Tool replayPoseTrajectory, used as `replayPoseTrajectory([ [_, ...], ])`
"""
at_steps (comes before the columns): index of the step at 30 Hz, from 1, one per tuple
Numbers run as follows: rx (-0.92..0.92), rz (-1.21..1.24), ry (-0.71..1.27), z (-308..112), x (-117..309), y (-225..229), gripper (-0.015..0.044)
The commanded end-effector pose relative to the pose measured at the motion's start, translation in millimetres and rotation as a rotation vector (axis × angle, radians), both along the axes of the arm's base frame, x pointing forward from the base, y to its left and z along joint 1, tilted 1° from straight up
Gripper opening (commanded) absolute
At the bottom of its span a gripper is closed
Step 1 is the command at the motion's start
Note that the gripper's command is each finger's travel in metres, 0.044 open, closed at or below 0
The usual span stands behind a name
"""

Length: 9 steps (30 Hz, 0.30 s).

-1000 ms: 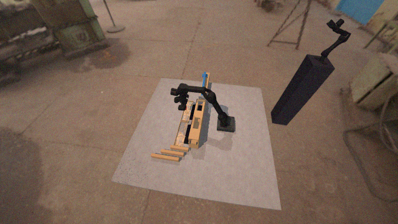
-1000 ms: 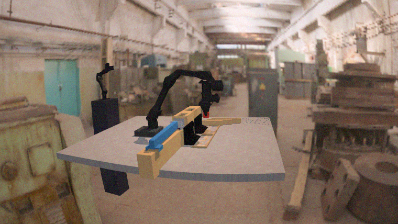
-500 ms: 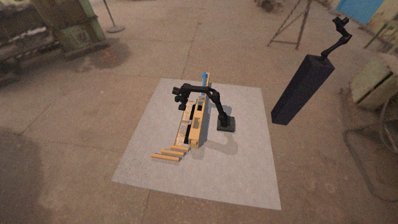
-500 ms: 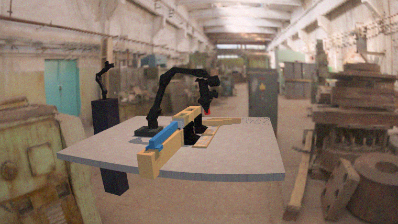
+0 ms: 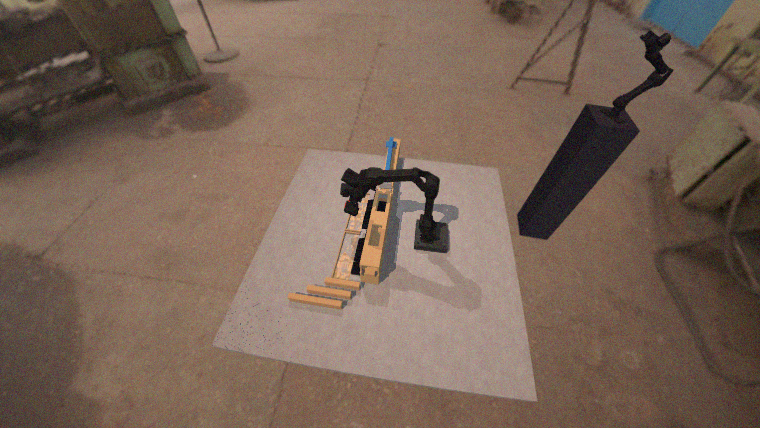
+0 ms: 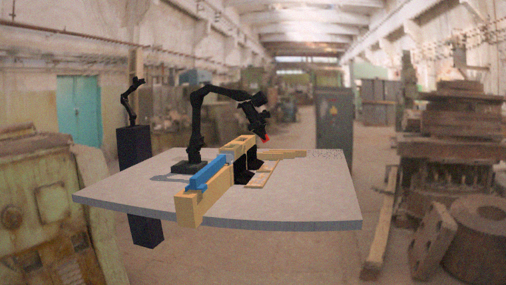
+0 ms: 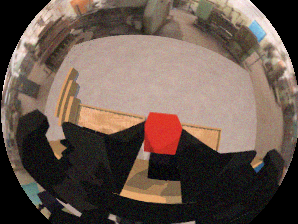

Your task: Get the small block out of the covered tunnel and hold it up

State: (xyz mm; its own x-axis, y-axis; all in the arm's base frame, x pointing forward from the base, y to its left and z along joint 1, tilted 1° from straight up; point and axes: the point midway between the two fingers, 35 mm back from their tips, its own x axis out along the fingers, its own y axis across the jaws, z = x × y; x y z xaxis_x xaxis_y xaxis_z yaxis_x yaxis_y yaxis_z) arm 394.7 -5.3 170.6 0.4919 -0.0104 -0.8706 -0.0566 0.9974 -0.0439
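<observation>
Black six-joint arm (image 5: pixel 398 174) (image 6: pixel 219 90), mine, stands on the pale grey flat bench (image 5: pixel 452 340) (image 6: pixel 290 212) (image 7: pixel 165 70). Top view: its base is toward the right edge, and it reaches over the long tan slotted tunnel (image 5: pixel 380 216) (image 6: pixel 244 150) (image 7: pixel 150 192). The black parallel-jaw gripper (image 5: pixel 349 206) (image 6: pixel 264 136) (image 7: pixel 161 127) is on the tunnel's left side, w/ a bit of red showing at the tips. The blue bar-shaped handle (image 5: pixel 389 156) (image 6: pixel 208 172) sticks out toward the far edge. Three tan wooden rods (image 5: pixel 316 300) (image 6: pixel 283 154) (image 7: pixel 67 102) lie side by side toward the near-left corner.

Ext. view: small red block (image 6: pixel 265 138) (image 7: pixel 163 131) is out of the tunnel, up in the air at my fingertips, approx. level w/ the tunnel top. The handle lies along the tan rail, whose end pokes past the near edge.

Wrist view: claw's pinching the red block btwn both fingertips. Behind it, the shallow tan-framed tray (image 7: pixel 112 120) lies on the bench, rods off to the image's left.
</observation>
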Motion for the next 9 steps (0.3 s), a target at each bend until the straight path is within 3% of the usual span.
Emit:
replayPoseTrajectory([
  [1,0.0,-0.006,-0.019,3,-7,0,0.0],
  [9,-0.001,-0.006,-0.018,1,-19,-1,0.0],
])
